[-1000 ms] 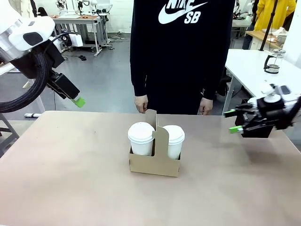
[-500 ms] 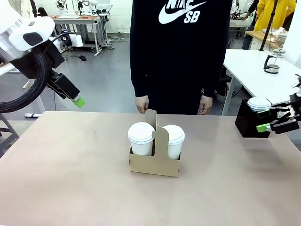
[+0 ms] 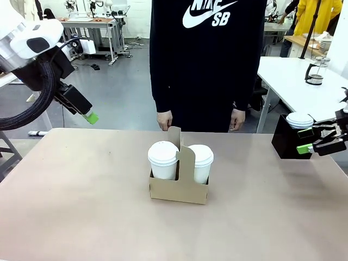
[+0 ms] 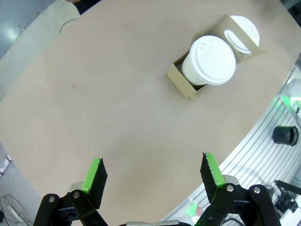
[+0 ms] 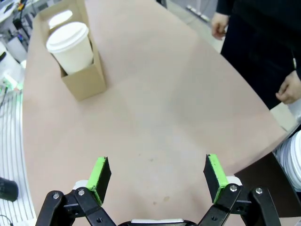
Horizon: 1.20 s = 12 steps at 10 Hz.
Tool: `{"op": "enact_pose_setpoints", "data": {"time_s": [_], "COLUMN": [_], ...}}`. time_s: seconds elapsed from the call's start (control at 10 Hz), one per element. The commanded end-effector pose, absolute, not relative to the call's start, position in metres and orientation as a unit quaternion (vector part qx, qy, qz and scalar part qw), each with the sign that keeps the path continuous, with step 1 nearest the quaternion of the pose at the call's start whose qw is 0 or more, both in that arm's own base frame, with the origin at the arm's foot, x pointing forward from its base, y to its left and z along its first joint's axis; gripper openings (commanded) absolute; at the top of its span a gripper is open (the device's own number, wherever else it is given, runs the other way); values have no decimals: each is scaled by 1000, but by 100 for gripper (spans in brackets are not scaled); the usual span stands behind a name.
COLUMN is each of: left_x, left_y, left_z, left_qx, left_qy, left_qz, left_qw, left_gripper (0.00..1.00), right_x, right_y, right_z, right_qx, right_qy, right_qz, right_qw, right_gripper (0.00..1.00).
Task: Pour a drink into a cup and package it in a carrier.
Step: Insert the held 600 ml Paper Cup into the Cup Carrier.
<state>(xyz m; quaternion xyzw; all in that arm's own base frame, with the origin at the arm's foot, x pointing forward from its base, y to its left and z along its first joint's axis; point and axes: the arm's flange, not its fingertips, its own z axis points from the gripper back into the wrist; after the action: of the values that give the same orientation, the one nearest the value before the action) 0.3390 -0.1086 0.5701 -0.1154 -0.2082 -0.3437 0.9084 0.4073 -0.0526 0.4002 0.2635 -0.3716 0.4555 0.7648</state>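
Observation:
The brown cardboard carrier (image 3: 179,189) stands mid-table with its tall handle tab upright. Two white lidded cups (image 3: 163,160) (image 3: 202,162) sit in its slots, one on each side of the tab. The lids hide the drink. My left gripper (image 3: 90,116) hangs open, high over the table's far left corner. From its wrist view the open left gripper (image 4: 153,170) looks down on the carrier (image 4: 181,81) and a cup (image 4: 212,61) far ahead. My right gripper (image 3: 304,140) is open at the right edge. Its own view shows the right gripper (image 5: 157,175) empty, with the carrier (image 5: 85,83) far off.
A black box (image 3: 285,143) with a stack of white lids (image 3: 299,119) sits at the table's right edge, beside my right gripper. A person stands at the far side, hands (image 3: 164,119) hanging by the table edge. A glass plunger jug (image 3: 315,70) stands on a white side table.
My right gripper has drawn back to the right, uncovering the black box and its lids, and has since held still. The left arm, carrier and cups have not moved.

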Motion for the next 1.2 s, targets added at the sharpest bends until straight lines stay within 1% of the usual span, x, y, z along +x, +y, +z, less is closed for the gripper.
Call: {"op": "enact_pose_setpoints", "data": {"time_s": [0.0,1.1], "left_x": [340,340], "left_y": [-109,-109], "left_z": [572,572], "left_qx": [-110,-110], "left_qy": [-204,-204], "left_qz": [-339,-339], "left_qw": [912,912], "left_gripper": [100,100], "right_x": [408,408], "right_y": [-54,-54], "right_z": [401,401], "right_qx": [260,260], "right_qy": [-374,-374], "right_qz": [460,460], "right_qw": [762,762], "right_gripper": [100,100]}}
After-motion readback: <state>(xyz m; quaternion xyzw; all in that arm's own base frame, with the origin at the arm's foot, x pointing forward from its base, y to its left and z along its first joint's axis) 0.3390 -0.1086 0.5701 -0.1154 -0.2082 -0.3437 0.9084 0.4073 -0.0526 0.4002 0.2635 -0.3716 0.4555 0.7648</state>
